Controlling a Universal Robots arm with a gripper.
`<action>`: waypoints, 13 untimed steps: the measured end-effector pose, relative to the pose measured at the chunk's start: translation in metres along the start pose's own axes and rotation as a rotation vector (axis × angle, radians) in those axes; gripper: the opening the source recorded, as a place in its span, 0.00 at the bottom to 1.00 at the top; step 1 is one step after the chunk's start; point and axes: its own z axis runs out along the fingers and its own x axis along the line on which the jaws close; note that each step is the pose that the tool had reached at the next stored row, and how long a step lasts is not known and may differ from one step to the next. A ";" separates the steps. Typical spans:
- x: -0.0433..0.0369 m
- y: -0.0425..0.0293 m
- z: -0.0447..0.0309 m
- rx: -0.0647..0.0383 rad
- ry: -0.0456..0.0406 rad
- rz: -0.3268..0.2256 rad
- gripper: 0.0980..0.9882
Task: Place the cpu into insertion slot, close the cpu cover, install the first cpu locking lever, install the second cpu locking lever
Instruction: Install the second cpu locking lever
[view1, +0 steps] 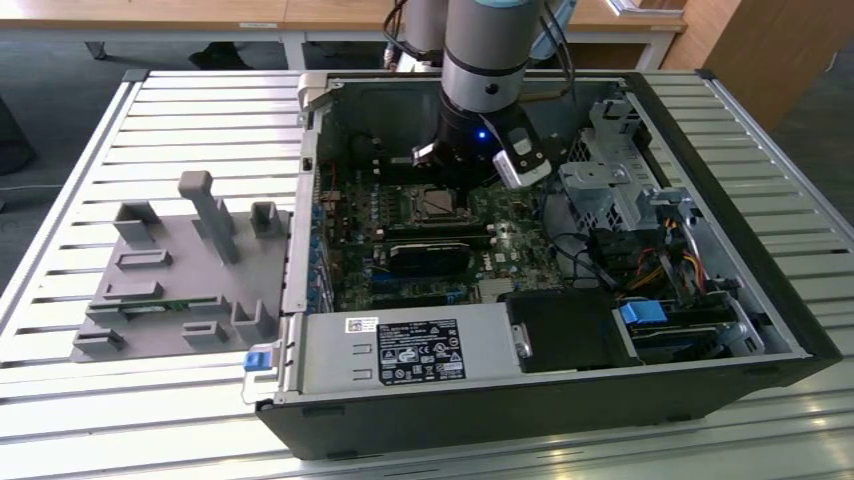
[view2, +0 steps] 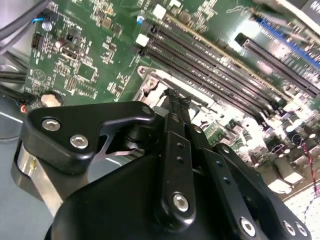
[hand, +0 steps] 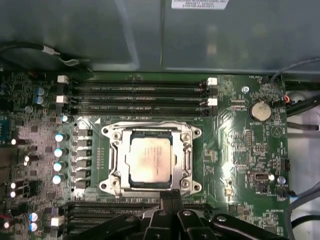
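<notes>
Hanging over the open black computer case (view1: 561, 400) on the slatted metal table (view1: 120, 400), the grey robot arm (view1: 487, 50) points its black claw (hand: 171, 194) down at the green circuit board (hand: 245, 150). In both wrist views the two thin fingers (view2: 175, 107) are pressed flat together with nothing between them, their tips just beside the edge of the socket.

The small flat square cpu with a dull silver-grey face (hand: 149, 159) lies seated in the square silver-rimmed insertion slot (hand: 150, 190). The thin silvery cpu cover frame (hand: 186, 157) lies flat around the chip, the chip showing through its window. Faint marks cross the chip face, too pale to read. The locking levers can be made out along the left and right sides of the frame in the first wrist view.

A small white sticker and a large black label with white print sit on the silver-grey power-supply box (view1: 414, 350), one of them carrying a barcode; the print is too small to read. Another white label is cut off at the frame edge in the first wrist view. Long narrow black memory slots (hand: 135, 92) run beside the socket. A grey moulded holder with upright posts (view1: 187, 270) stands on the table at the exterior view's left. The claw's own body hides much of the socket in the second wrist view.
</notes>
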 end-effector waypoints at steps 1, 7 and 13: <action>0.0000 -0.0012 -0.0001 0.000 0.0000 0.000 0.02; 0.0054 -0.0059 0.0008 0.000 0.0000 0.000 0.02; 0.0140 -0.0077 0.0012 0.000 0.0000 0.000 0.02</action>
